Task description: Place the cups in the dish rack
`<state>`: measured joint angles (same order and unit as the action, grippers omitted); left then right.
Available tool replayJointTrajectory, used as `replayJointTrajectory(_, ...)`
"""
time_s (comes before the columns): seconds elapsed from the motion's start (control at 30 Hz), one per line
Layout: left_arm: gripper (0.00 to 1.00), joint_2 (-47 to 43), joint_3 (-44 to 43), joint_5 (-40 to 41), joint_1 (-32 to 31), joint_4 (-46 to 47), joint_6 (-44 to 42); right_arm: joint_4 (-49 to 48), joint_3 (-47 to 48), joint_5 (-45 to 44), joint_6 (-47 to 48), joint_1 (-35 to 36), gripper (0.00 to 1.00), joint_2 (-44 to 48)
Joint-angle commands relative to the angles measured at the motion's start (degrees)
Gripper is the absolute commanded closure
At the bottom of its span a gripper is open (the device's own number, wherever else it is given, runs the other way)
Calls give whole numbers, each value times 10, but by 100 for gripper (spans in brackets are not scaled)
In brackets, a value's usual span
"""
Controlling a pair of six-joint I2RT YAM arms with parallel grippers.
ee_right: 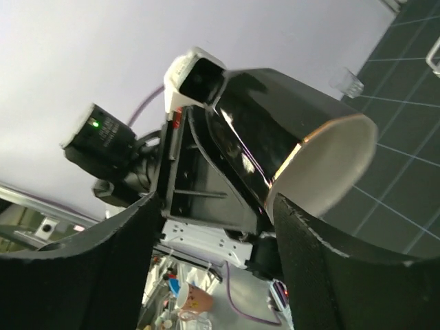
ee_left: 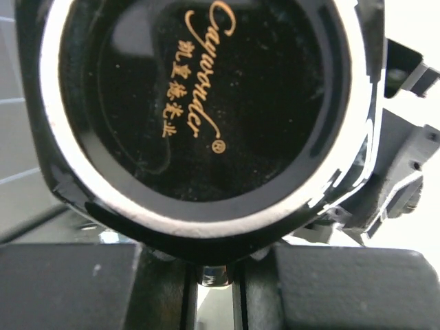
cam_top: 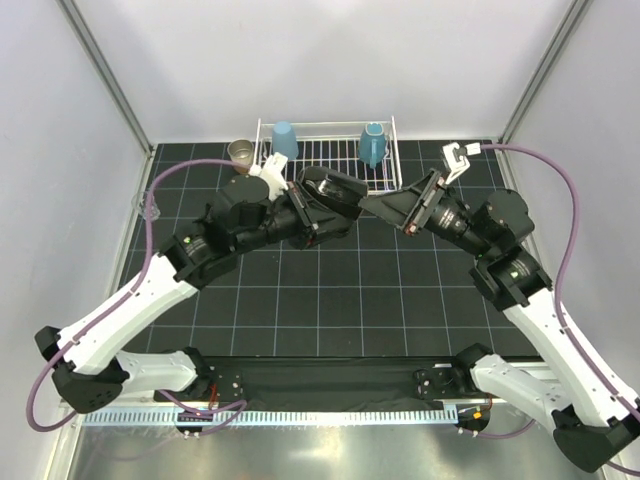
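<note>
The black cup [cam_top: 322, 190] with a cream inside [ee_right: 330, 165] hangs tilted on its side in mid-air, just in front of the dish rack [cam_top: 330, 165]. My left gripper [cam_top: 318, 208] is shut on it, and the cup's glossy base with gold lettering [ee_left: 199, 103] fills the left wrist view above the nearly closed pads [ee_left: 69, 285]. From the right, my right gripper [cam_top: 388, 206] faces the cup's mouth with its jaws open. Its right finger [ee_right: 344, 275] sits right at the rim. A light blue tumbler [cam_top: 284, 138] and a teal mug [cam_top: 372, 146] stand in the rack.
A tan metallic cup [cam_top: 240, 152] stands on the dark mat just left of the rack. A small clear glass [ee_right: 347, 82] sits near the mat's edge in the right wrist view. Grey walls close in the back and sides.
</note>
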<state>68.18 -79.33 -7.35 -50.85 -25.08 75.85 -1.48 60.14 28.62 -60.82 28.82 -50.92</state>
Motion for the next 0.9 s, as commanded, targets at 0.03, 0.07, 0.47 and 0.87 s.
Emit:
replayJointTrajectory(0.03, 100, -20, -98, 70, 2, -96, -105, 151, 55, -21, 83, 1, 30, 33)
replayJointTrajectory(0.07, 100, -14, -123, 86, 3, -115, -115, 202, 61, -25, 92, 1, 30, 36)
replayJointTrajectory(0.47, 100, 119, -315, 208, 3, -339, -272, 603, 96, -95, 271, 2, 31, 70)
replayJointTrajectory(0.87, 100, 279, -451, 244, 65, -350, -376, 720, 174, -180, 321, 2, 31, 81)
